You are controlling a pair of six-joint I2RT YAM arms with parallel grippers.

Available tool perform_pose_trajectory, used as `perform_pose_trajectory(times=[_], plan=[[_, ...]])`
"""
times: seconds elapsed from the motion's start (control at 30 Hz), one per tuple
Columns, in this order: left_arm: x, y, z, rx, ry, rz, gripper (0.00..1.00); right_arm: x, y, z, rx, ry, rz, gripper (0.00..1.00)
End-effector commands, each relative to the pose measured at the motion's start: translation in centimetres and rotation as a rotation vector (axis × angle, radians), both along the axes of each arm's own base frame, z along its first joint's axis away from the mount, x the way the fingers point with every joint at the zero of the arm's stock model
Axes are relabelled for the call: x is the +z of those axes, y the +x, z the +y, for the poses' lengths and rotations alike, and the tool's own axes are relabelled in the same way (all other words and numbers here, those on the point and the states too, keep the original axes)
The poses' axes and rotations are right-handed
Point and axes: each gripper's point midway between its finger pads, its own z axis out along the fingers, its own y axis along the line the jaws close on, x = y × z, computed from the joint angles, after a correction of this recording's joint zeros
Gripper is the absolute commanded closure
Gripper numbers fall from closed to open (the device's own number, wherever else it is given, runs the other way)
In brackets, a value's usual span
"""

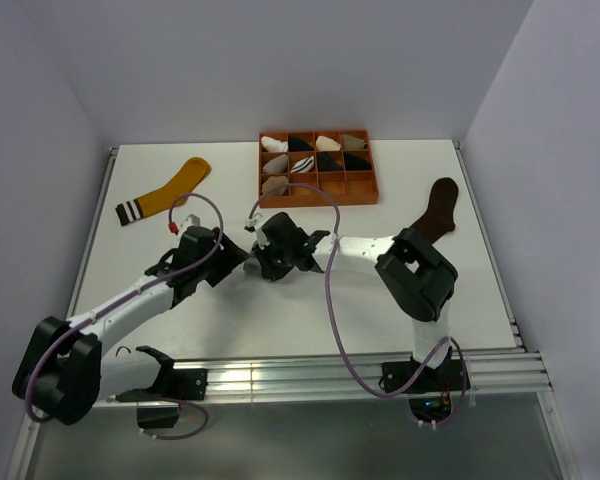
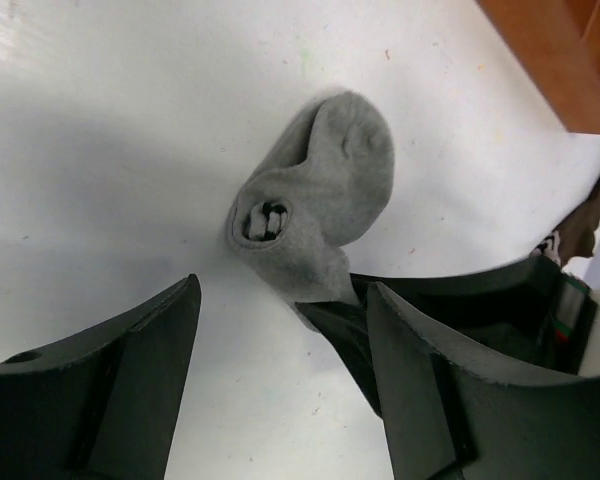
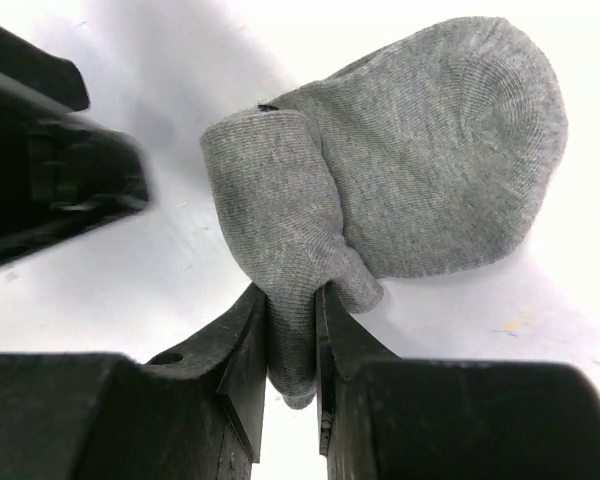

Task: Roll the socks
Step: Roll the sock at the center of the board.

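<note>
A grey sock (image 3: 410, 170), partly rolled into a bundle, lies on the white table mid-way between the two arms. My right gripper (image 3: 292, 300) is shut on a fold at the roll's near end. In the left wrist view the same grey sock (image 2: 325, 190) shows its rolled open end, and my left gripper (image 2: 283, 290) stands open just short of it, with nothing between its fingers. From above, the left gripper (image 1: 238, 262) and right gripper (image 1: 268, 260) meet and hide the grey sock. A mustard-yellow sock (image 1: 175, 188) lies flat at the back left. A dark brown sock (image 1: 438, 210) lies at the right.
An orange compartment tray (image 1: 365, 190) holding small white, black and beige sock bundles stands at the back centre, just beyond the grippers. Its corner (image 2: 550, 60) shows in the left wrist view. White walls close in the table on three sides.
</note>
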Motion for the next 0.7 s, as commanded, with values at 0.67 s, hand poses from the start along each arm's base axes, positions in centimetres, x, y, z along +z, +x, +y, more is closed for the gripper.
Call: perform_pose_trajectory(times=[0.67], plan=[[-3.8, -2.3, 1.9, 0.106, -0.085, -0.033, 0.32, -2.9, -5.5, 0.3, 0.075, 0.093, 0.837, 1.00]])
